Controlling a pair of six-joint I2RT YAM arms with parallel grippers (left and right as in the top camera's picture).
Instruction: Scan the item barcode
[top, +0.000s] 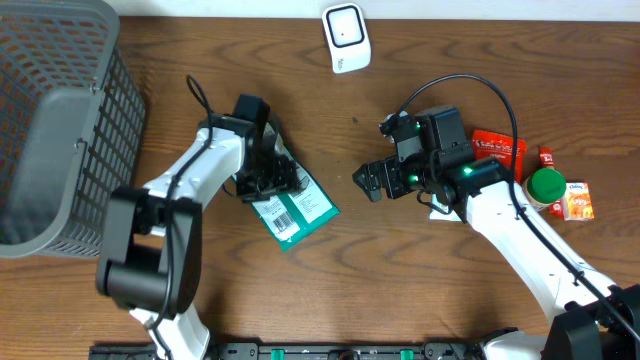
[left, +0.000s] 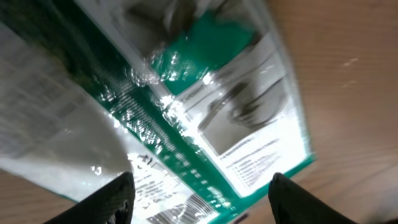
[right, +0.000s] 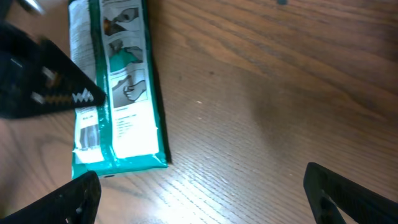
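- Left gripper (top: 268, 180) is lowered over one end of the green-and-white packet (top: 297, 208). Its jaws are spread wide and nothing is clamped between them. Whether the pads touch the glossy film cannot be told.
- In its wrist view the packet (left: 236, 112) fills the space ahead of and beneath the fingertips (left: 118, 196). It is laid flat on the wooden table (top: 420, 290), printed side up.
- The barcode (top: 284, 222) is exposed on the upper face, close by those fingertips.
- Right gripper (top: 362, 181) is held fully open and empty over bare wood. The packet (right: 118, 93) is near it and ahead to one side, with no contact made.
- A white scanner (top: 345, 38) is set at the far table edge, beyond both grippers and well apart from the packet.
- The step in hand is judged to be the pick-up of the packet; no scan has been made yet.
- For the next move, the open jaws would need to be closed on the packet's edge. The packet would then be lifted and the barcode turned toward the scanner.
- A firm hold seems called for, since thin, slippery film may slide or buckle.
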